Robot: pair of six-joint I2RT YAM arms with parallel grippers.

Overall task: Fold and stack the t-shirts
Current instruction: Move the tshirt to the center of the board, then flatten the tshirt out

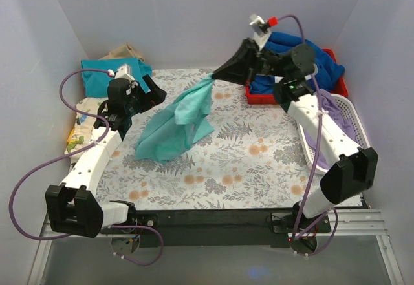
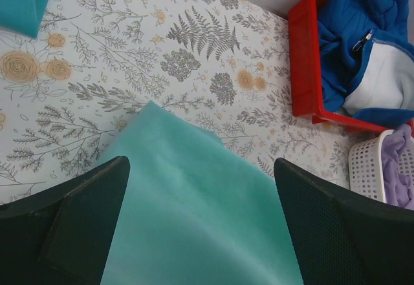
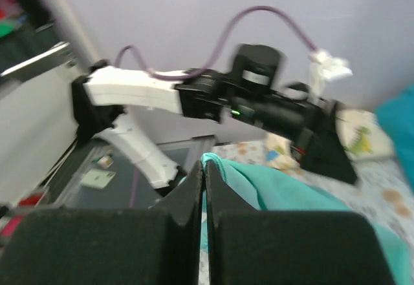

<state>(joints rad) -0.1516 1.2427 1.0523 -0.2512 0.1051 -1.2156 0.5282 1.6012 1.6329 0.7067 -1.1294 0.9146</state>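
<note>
Right jaws on limp mint tee (image 1: 178, 126)

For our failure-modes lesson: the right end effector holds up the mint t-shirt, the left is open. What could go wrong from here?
The right end effector pinches only a small edge of the mint t-shirt; it might slip free.
The shirt hangs bunched, so the open left end effector may close on several layers and skew the fold.
</note>
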